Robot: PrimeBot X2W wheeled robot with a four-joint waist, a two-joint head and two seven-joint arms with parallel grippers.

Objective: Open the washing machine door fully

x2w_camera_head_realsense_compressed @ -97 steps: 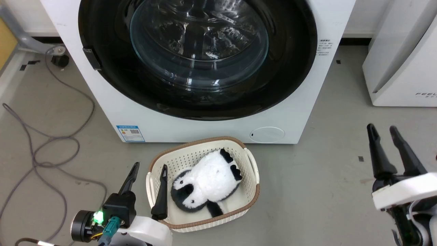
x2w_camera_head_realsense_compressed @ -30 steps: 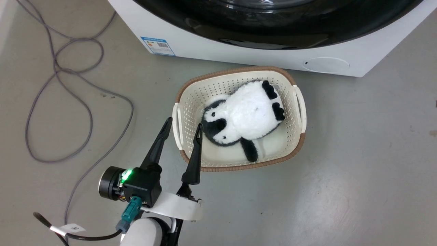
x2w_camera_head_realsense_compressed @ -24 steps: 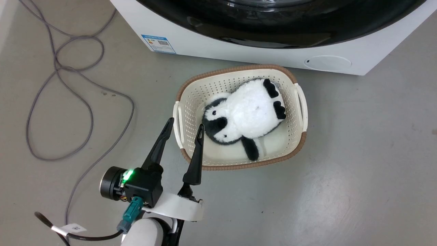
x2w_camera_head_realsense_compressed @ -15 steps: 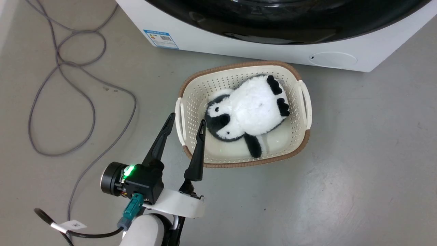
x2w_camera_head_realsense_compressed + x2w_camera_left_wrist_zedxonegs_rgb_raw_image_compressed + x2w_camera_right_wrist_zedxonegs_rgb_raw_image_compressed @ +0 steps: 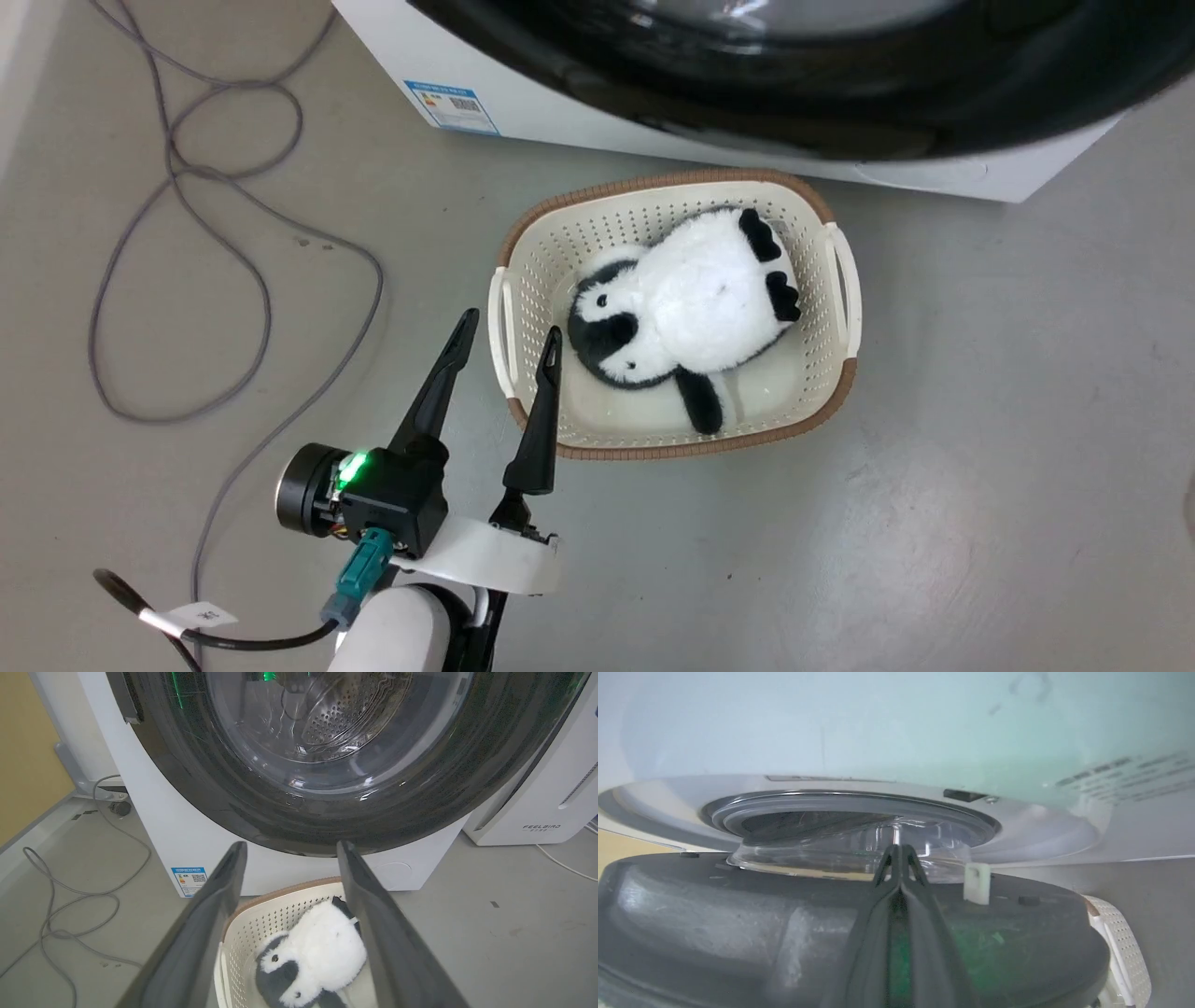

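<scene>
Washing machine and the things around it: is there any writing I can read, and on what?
"FEEL…" on the white appliance beside the washing machine; later letters unclear.
Blue label on the washing machine's front: too small to read.
Dark print lines on its white front, right wrist view: blurred.
White tag on the black cable: unreadable.

light: bright, even, indoor | glare: white streaks across glossy door [image 5: 822,112], pale sheen on floor [image 5: 934,504] | shadows: soft and faint | blur: right gripper [image 5: 899,851] soft up close, green glint behind | edges: wrist views bowed
</scene>
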